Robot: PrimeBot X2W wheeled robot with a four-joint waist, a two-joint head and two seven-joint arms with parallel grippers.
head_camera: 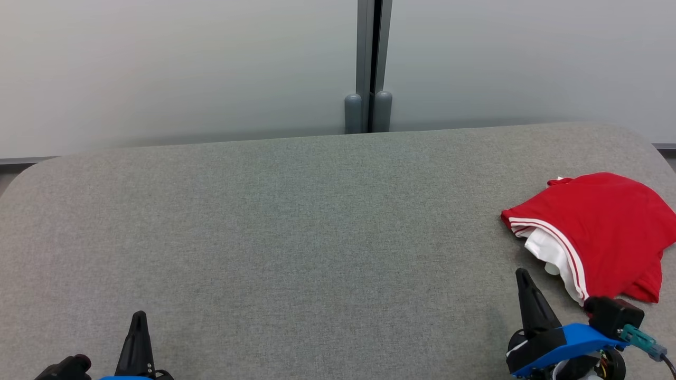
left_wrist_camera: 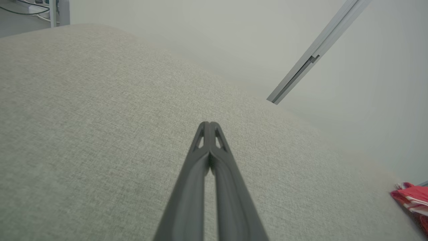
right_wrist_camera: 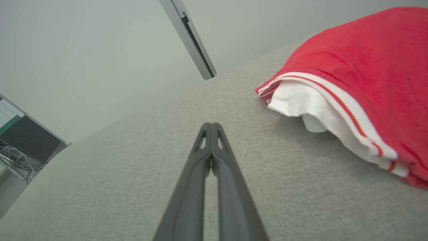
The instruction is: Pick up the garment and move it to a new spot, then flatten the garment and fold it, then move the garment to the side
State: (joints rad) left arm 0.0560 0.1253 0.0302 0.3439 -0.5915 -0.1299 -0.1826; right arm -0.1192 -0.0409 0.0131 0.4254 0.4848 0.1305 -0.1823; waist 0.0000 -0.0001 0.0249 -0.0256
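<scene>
Here, the garment [head_camera: 597,221] is a red piece with white stripes [head_camera: 561,244] along one hem and white cloth [head_camera: 544,252] spilling out from under that hem. It lies loosely bunched at the far right of the grey, fabric-covered surface [head_camera: 296,221], near the rounded right-hand corner and running off the head view's right edge. Just beside its near-left hem is the right end effector [head_camera: 523,274]. Its two dark fingers are pressed together along their length, with nothing caught between them and the tip close to the white cloth but apart from it. In the right wrist view the same fingers [right_wrist_camera: 200,157] meet at the tip, with only a thin slit lower down. They point over bare grey cloth, and the garment [right_wrist_camera: 361,67] rises to their upper right, untouched. Whether the tip rests on the surface cannot be told. Well apart from the garment, at the lower left of the head view, is the left end effector [head_camera: 139,316], likewise closed tight and holding nothing. In its own wrist view the joined fingertips [left_wrist_camera: 204,129] stand over bare cloth, and the garment [left_wrist_camera: 413,199] is a small red patch at the right edge. Behind the surface is a pale wall [head_camera: 158,68], split by a grey vertical post [head_camera: 369,63].
</scene>
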